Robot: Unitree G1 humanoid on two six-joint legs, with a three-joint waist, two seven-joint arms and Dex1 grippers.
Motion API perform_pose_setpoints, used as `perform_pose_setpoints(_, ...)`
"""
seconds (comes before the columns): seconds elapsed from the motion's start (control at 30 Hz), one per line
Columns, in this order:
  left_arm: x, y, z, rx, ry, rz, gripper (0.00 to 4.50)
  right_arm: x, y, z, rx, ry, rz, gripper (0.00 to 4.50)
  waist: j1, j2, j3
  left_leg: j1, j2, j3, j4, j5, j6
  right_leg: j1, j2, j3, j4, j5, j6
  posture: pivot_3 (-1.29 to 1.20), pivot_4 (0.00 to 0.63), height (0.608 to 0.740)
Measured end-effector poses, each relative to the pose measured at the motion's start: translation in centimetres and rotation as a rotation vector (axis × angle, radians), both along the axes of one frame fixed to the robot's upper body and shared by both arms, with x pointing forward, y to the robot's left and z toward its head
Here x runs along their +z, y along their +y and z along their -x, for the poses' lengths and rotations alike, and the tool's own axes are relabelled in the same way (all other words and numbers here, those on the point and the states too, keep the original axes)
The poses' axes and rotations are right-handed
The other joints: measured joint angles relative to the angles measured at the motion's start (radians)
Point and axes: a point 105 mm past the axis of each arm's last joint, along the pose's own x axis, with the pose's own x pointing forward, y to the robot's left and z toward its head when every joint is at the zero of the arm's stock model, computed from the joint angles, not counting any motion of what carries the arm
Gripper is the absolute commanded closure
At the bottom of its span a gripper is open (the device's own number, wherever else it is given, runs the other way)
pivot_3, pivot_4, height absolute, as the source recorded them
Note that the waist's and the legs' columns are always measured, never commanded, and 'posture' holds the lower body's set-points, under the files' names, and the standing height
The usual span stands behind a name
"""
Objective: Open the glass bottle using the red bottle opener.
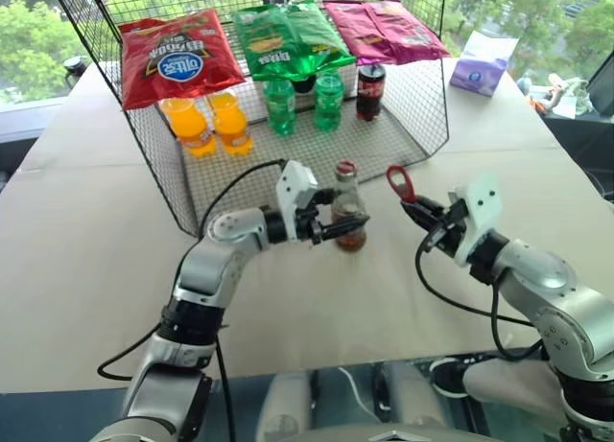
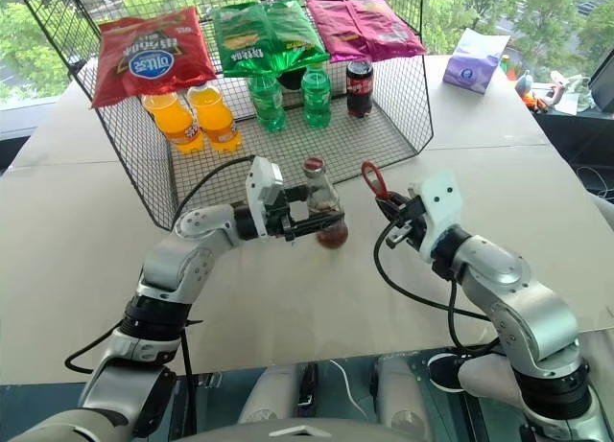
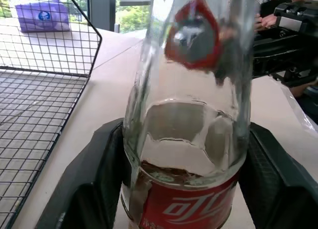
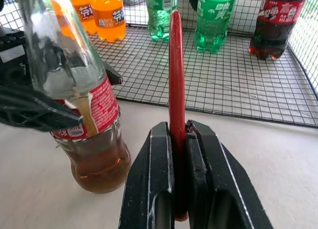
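Jaws of the right gripper [image 1: 414, 208] are pressed together on the handle of the red bottle opener [image 1: 399, 183], whose ring head stands up and away from the fingers. Left gripper [image 1: 338, 223]: its two black fingers [image 3: 97, 177] sit one on each side of the glass bottle [image 1: 348, 210] at label height, close against the glass; whether they press it I cannot tell. Bottle tilted, base on the tan table [image 1: 86, 260], cap on, brown cola low in the body. Opener just right of the bottle, apart from it. Beyond the bottle, a wire basket [image 1: 422, 126] open at the front. Inside it: two orange bottles [image 1: 206, 124], two green bottles [image 1: 302, 102], a dark cola bottle [image 1: 370, 90]. Above those, three snack bags [image 1: 278, 39]: red, green, magenta. Far right of the bottle, a purple tissue pack [image 1: 483, 64].
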Motion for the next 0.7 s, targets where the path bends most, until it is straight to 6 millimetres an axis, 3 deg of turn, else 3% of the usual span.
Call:
perform_pose_setpoints(0.43, 0.5, -0.3, -0.2, -0.014, -0.007, 0.008, 0.06, 0.3, 0.4, 0.0, 0.017, -0.013, -0.001, 4.5, 0.001, 0.0, 0.0, 0.0, 0.0, 0.0, 0.001, 0.0, 0.0, 0.0, 0.0, 0.0, 0.001, 0.0, 0.0, 0.0, 0.15, 0.74)
perform_pose_setpoints(0.57, 0.8, -0.2, 0.1, -0.034, -0.022, -0.006, 0.92, 0.4, 0.4, 0.0, 0.022, -0.013, 0.0, 4.5, 0.002, 0.0, 0.0, 0.0, 0.0, 0.0, 0.001, 0.0, 0.0, 0.0, 0.0, 0.0, 0.001, 0.0, 0.0, 0.0, 0.15, 0.74)
perform_pose_setpoints(0.63, 1.0, -0.3, 0.3, -0.042, -0.028, -0.002, 1.96, 0.4, 0.4, 0.0, 0.024, -0.013, 0.0, 4.5, 0.002, 0.0, 0.0, 0.0, 0.0, 0.0, 0.001, 0.0, 0.0, 0.0, 0.0, 0.0, 0.001, 0.0, 0.0, 0.0, 0.15, 0.74)
perform_pose_setpoints(0.7, 1.1, -0.1, 0.2, -0.036, -0.029, 0.0, 2.24, 0.4, 0.5, 0.1, 0.025, -0.013, 0.0, 4.5, 0.002, 0.0, 0.0, 0.0, 0.0, 0.0, 0.001, 0.0, 0.0, 0.0, 0.0, 0.0, 0.001, 0.0, 0.0, 0.0, 0.15, 0.74)
